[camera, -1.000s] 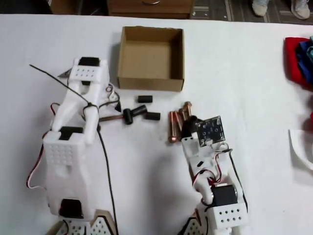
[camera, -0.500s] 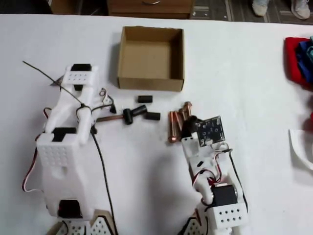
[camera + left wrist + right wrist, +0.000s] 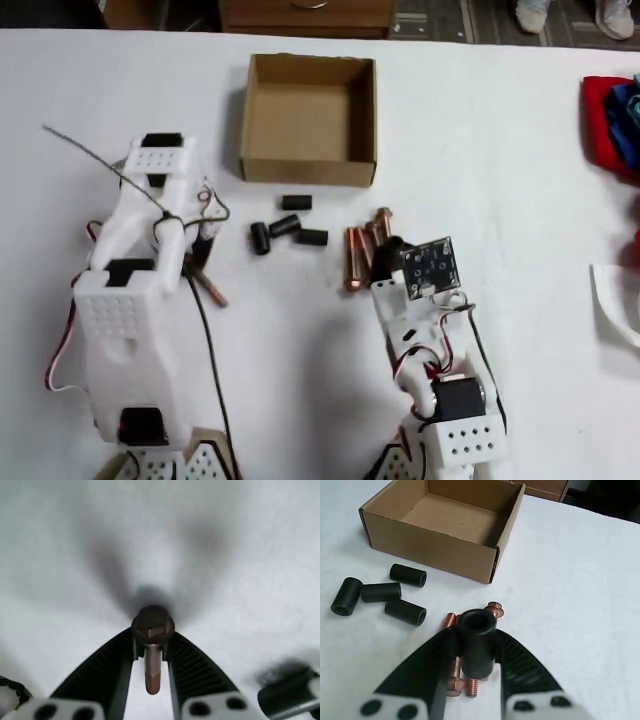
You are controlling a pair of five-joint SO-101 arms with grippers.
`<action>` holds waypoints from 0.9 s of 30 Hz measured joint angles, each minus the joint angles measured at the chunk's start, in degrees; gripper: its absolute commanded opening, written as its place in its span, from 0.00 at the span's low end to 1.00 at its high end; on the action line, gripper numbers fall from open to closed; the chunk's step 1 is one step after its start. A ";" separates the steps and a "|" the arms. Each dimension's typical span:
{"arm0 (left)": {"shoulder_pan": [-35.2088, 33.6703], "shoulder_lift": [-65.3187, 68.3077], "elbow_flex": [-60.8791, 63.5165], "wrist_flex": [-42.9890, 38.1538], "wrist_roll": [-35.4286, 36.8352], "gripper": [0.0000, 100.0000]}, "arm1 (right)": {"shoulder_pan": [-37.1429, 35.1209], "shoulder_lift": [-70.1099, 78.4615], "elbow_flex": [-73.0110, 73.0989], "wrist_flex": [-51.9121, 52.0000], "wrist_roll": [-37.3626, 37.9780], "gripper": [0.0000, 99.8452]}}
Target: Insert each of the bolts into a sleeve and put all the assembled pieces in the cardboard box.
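Left gripper (image 3: 152, 643) clamps a bolt (image 3: 152, 625) above the table (image 3: 240, 555); right gripper (image 3: 476, 647) clamps a sleeve (image 3: 477, 625) over loose bolts (image 3: 494, 611).

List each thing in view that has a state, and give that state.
cardboard box, open, empty.
left pincer, shut on a bolt.
right pincer, shut on a sleeve.
loose sleeves, lying down, without bolts.
loose bolts, lying down, unsleeved.

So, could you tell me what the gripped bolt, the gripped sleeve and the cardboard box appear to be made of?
The bolt looks like copper-toned metal, with a soft sheen and hex head. The sleeve is matte black, probably plastic or rubber; I cannot tell which. The cardboard box is plain brown cardboard, dull with raw cut edges.
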 measured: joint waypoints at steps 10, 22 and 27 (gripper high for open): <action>-0.18 0.09 -1.23 0.79 -28.04 0.02 | 0.00 0.00 0.00 0.00 0.00 0.02; 1.67 0.18 -8.44 4.04 -56.18 0.11 | 0.00 0.00 0.00 0.00 0.00 0.02; 2.99 0.18 -8.44 3.16 -53.36 0.10 | 0.00 0.00 0.00 0.00 0.00 0.02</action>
